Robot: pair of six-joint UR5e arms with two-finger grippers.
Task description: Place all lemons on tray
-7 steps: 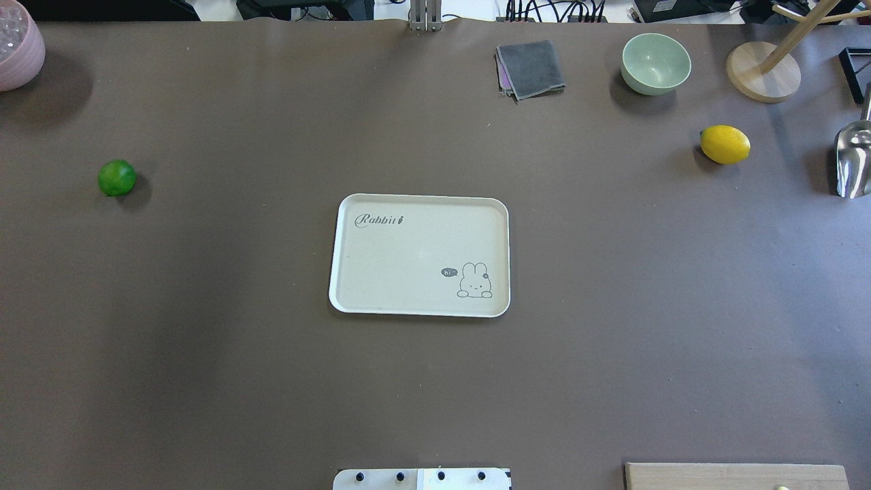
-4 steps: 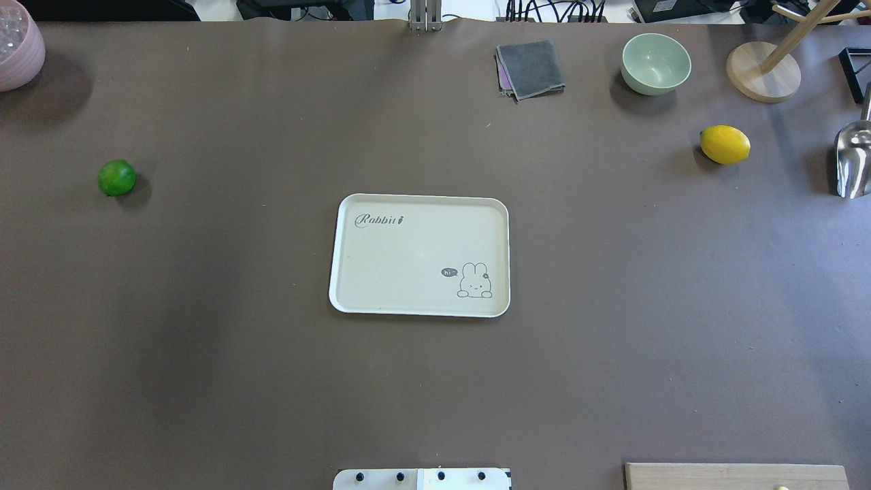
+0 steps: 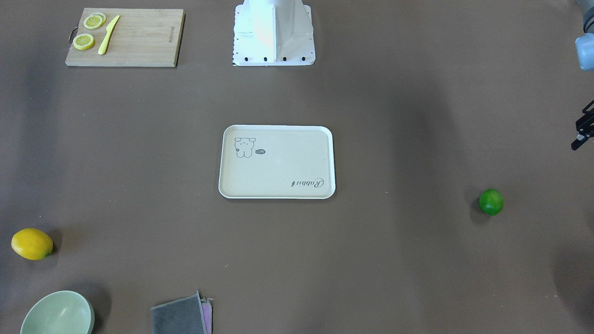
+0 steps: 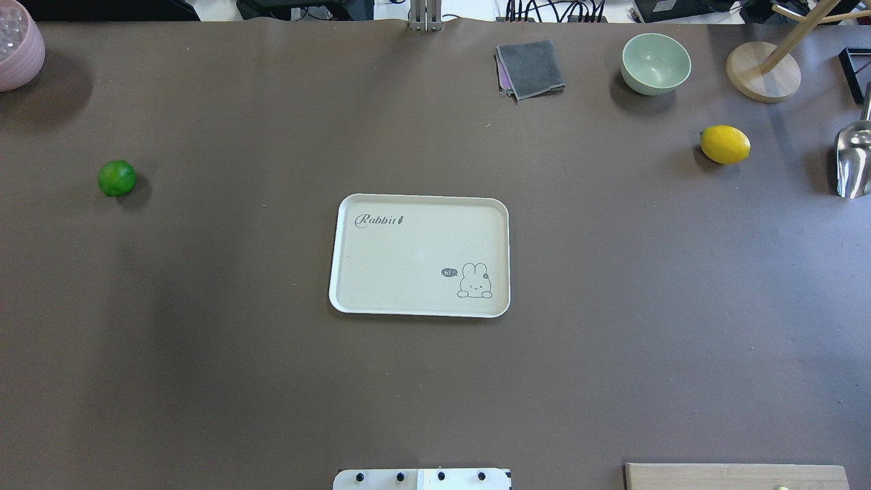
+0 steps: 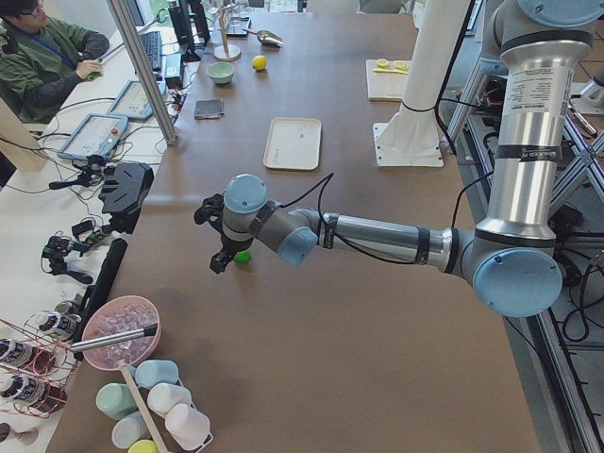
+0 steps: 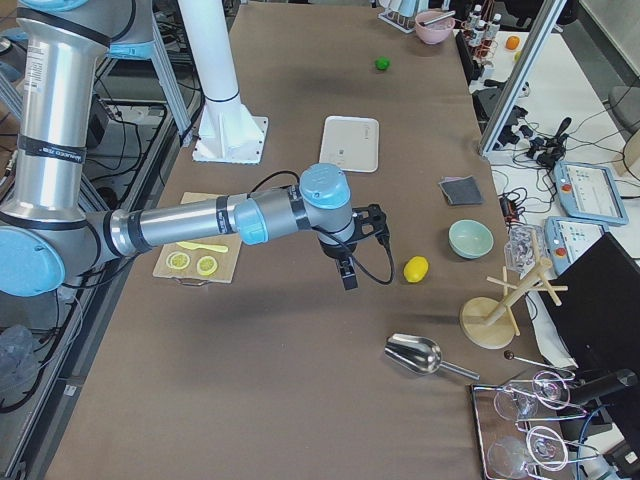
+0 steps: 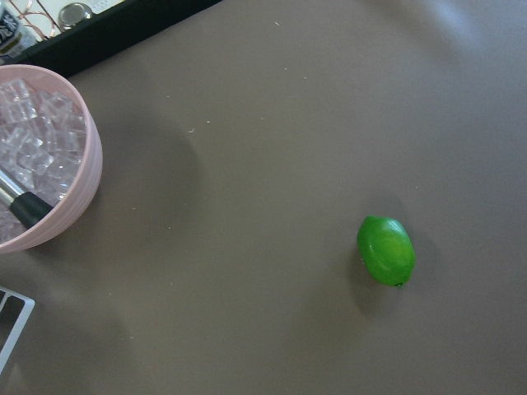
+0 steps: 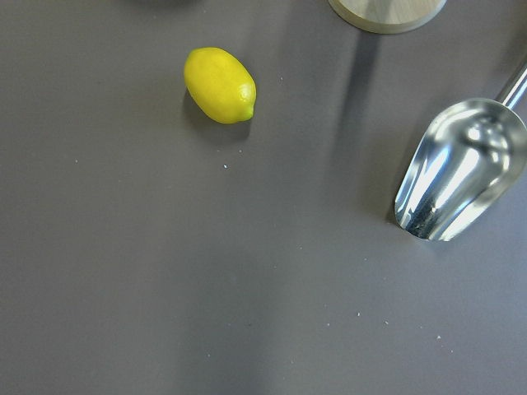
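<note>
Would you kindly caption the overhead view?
Tray at centre; green lemon left, yellow lemon right, both on the table.

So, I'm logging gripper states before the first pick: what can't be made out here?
Left gripper: cut by front-facing view's right edge; fingers' state unreadable.
Right gripper: only in right side view, too small to judge.
Rectangular wooden cutting board: cut by overhead's bottom edge.

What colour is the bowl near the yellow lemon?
Pale mint green. The bowl shows best in the overhead exterior view, apart from the yellow lemon.
</note>
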